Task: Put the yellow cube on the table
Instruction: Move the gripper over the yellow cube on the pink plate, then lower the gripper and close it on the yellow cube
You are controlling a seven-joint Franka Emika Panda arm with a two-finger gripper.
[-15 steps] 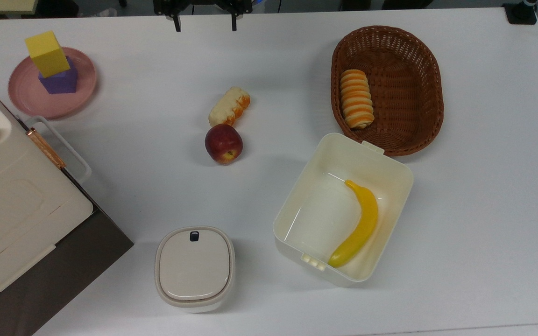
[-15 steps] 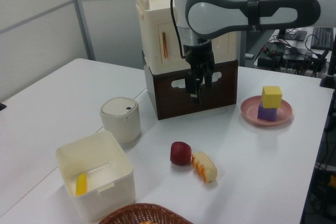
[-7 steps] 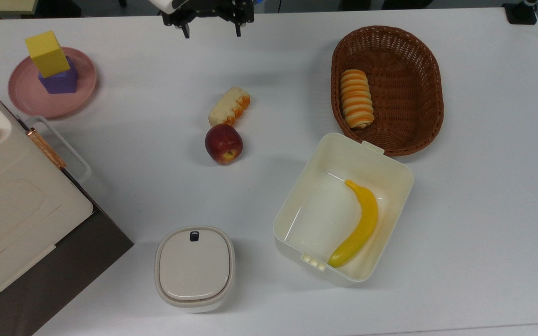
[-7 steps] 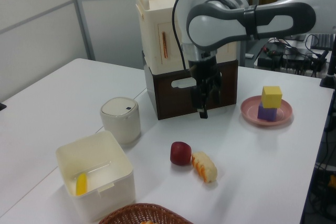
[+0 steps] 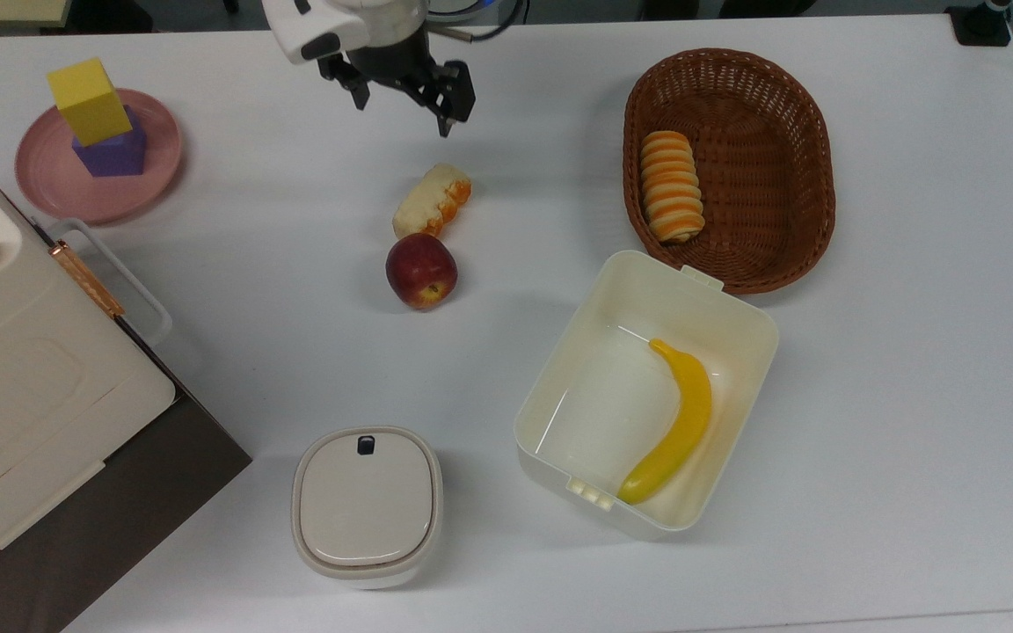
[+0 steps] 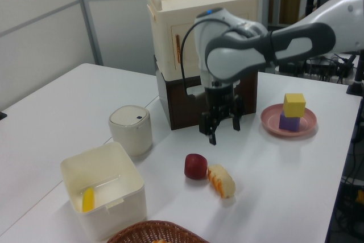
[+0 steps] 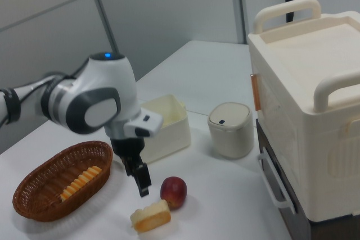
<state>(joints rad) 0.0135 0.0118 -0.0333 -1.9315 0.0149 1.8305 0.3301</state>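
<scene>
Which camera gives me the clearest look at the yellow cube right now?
The top view: the yellow cube stands unobstructed on the purple cube, on the pink plate. The left view shows it farther off, to the left view's right of the gripper.

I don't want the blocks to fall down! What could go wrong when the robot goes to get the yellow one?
The yellow cube sits on the purple cube on the pink plate, so a clumsy grab might topple both or slide the plate. The open gripper hangs above the table near the bread and apple; swinging low, it could bump them.
</scene>
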